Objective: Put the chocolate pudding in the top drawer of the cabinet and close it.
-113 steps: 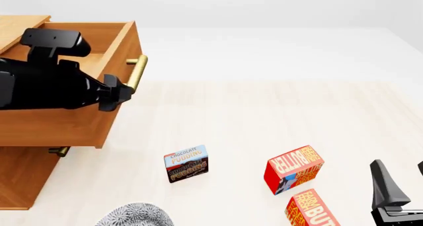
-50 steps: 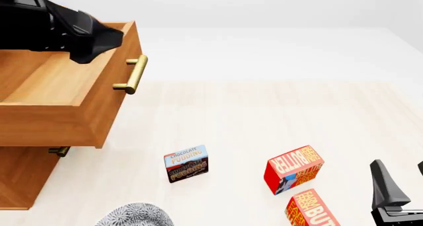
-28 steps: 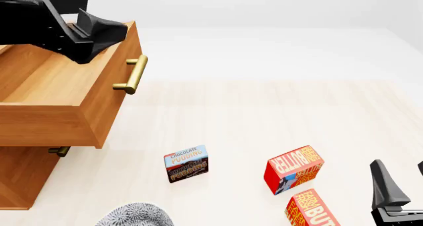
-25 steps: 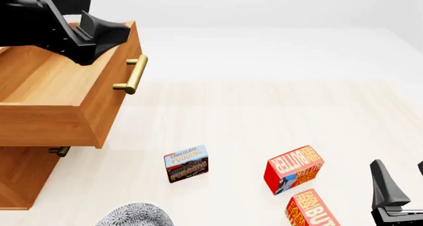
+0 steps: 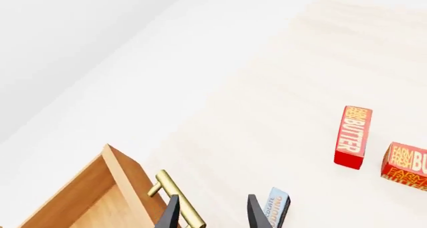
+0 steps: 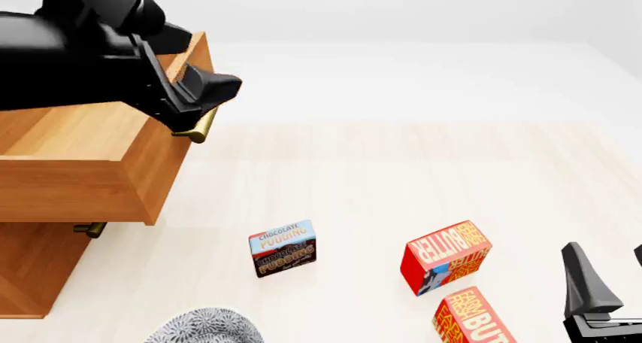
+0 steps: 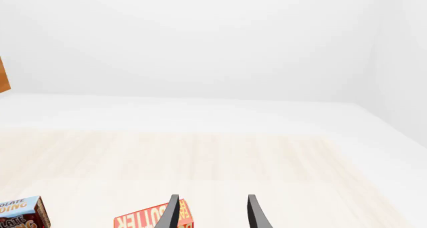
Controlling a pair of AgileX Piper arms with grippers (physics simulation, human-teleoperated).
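The chocolate pudding (image 6: 282, 248) is a small blue and brown box standing on the table in front of the cabinet (image 6: 30, 268); it also shows in the wrist views as the pudding (image 5: 275, 209) and the pudding (image 7: 23, 213). The top drawer (image 6: 90, 159) is pulled out. My left gripper (image 6: 219, 87) hovers open just past the drawer's front, above the brass handle (image 5: 179, 203), with nothing between its fingers (image 5: 257, 213). My right gripper (image 6: 612, 271) stands open at the near right, clear of the boxes.
Two red-orange butter boxes (image 6: 446, 256) (image 6: 471, 317) stand right of the pudding, one close to the right gripper. A grey patterned round object (image 6: 206, 326) lies at the near edge. A lower drawer's handle (image 6: 89, 229) peeks out under the open drawer.
My left arm has swung from over the drawer's inside out and right past its front edge, now covering most of the handle. The boxes and the right gripper have not moved.
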